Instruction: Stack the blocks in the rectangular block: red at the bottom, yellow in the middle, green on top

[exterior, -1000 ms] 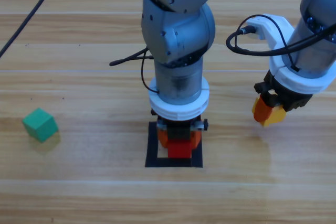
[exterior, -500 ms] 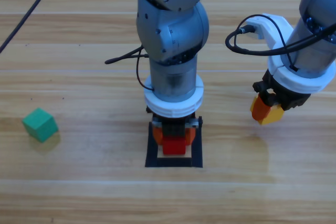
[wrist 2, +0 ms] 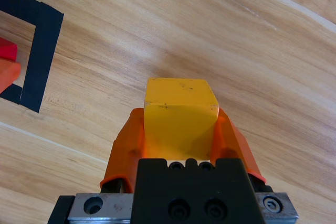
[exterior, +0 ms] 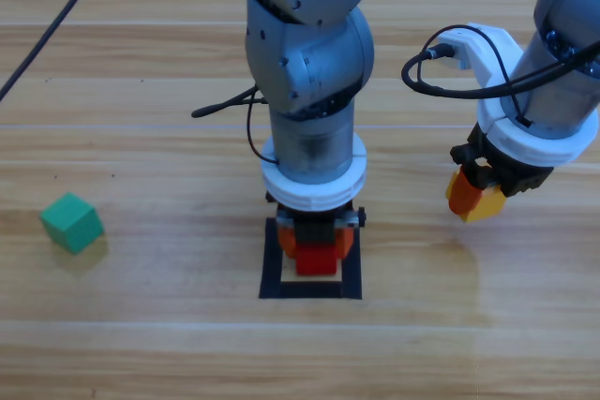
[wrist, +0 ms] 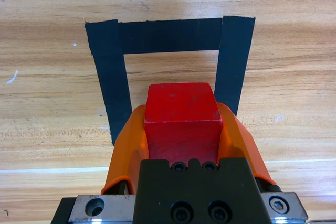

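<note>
Left gripper [exterior: 316, 248] clamped on the red cube [wrist: 181, 109], over the black tape outline [exterior: 271, 259] near the table's [exterior: 141, 344] front edge; tape clear on all sides. Right gripper [exterior: 475, 196] held the yellow cube [wrist 2: 180, 109] off the surface, right of the outline, apart. Green cube [exterior: 71, 222] sat alone near the left edge, open wood around it.

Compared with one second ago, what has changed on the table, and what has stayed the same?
The left end effector, shut on the red cube, has pulled back slightly toward the far edge of the tape square, carrying the cube along. Nothing was released. The right end effector stays off to the right, holding the yellow cube, and the green cube rests unmoved at the left.
</note>
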Controlling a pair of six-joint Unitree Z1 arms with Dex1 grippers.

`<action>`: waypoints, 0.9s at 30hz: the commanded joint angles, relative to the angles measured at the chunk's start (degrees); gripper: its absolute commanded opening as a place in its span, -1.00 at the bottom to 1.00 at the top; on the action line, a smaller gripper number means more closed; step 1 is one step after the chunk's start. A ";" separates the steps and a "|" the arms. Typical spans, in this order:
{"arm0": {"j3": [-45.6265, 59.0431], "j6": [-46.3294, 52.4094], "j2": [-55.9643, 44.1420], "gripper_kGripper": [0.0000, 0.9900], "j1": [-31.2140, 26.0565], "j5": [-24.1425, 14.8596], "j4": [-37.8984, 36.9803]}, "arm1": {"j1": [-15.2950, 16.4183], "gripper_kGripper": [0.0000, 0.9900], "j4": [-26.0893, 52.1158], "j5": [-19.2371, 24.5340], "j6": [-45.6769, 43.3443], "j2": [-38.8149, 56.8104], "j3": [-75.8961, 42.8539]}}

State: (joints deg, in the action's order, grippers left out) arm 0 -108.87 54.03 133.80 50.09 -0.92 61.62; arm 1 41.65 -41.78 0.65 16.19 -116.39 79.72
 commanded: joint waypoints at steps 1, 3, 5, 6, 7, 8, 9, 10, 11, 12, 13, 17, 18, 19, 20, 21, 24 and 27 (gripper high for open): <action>1.11 0.38 -0.03 -1.00 -0.96 -0.93 -0.80 | 2.20 -0.53 1.08 -0.21 -0.63 0.81 -1.50; 1.20 0.38 0.14 -1.00 -0.96 -1.10 -0.89 | 2.20 -0.53 1.08 -0.21 -0.63 0.81 -1.59; 1.29 0.38 0.32 -1.00 -0.96 -1.10 -0.89 | 2.20 -0.53 1.08 -0.21 -0.63 0.81 -1.50; 1.38 0.38 0.49 -1.00 -0.87 -1.10 -0.98 | 2.20 -0.53 1.08 -0.21 -0.63 0.81 -1.59; 1.38 0.38 0.76 -1.00 -0.87 -1.10 -1.07 | 2.20 -0.53 1.08 -0.21 -0.63 0.81 -1.50; 1.38 0.38 0.84 -1.00 -0.87 -1.10 -1.16 | 2.20 -0.53 1.08 -0.21 -0.63 0.81 -1.50; 1.46 0.38 0.84 -1.00 -0.87 -1.10 -1.24 | 2.20 -0.53 1.08 -0.21 -0.63 0.81 -1.59; 1.55 0.38 0.84 -1.00 -0.87 -1.10 -1.33 | 2.20 -0.53 1.08 -0.29 -0.63 0.81 -1.59; 1.55 0.38 0.84 -1.00 -0.87 -1.10 -1.42 | 2.20 -0.53 1.08 -0.21 -0.72 0.81 -1.59; 1.55 0.38 0.84 -1.00 -0.87 -1.10 -1.42 | 2.20 -0.53 1.08 -0.29 -0.72 0.73 -1.59; 1.64 0.47 0.84 -1.00 -0.87 -1.10 -1.42 | 2.20 -0.53 1.08 -0.29 -0.72 0.81 -1.59; 1.73 0.47 0.93 -1.00 -0.87 -1.10 -1.51 | 2.20 -0.53 1.17 -0.29 -0.80 0.73 -1.67; 1.81 0.47 0.93 -1.00 -0.87 -1.10 -1.51 | 2.29 -0.53 1.17 -0.21 -0.80 0.73 -1.67; 1.81 0.55 0.93 -1.00 -0.87 -1.10 -1.51 | 2.38 -0.53 1.17 -0.21 -0.89 0.73 -1.67; 1.81 0.55 1.02 -1.00 -0.87 -1.10 -1.51 | 2.38 -0.53 1.17 -0.21 -0.89 0.73 -1.67; 1.81 0.55 1.02 -1.00 -0.79 -1.10 -1.51 | 2.38 -0.53 1.17 -0.21 -0.89 0.73 -1.67; 1.90 0.64 1.20 -1.00 -0.70 -1.10 -1.60 | 2.38 -0.53 1.26 -0.21 -0.89 0.73 -1.76; 1.99 0.90 1.37 -1.00 -0.52 -1.10 -1.60 | 2.38 -0.53 1.26 -0.21 -0.89 0.73 -1.76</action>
State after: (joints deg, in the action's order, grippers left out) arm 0 -108.53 54.21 133.81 50.09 -1.43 60.98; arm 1 41.82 -41.71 0.65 15.92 -116.39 79.56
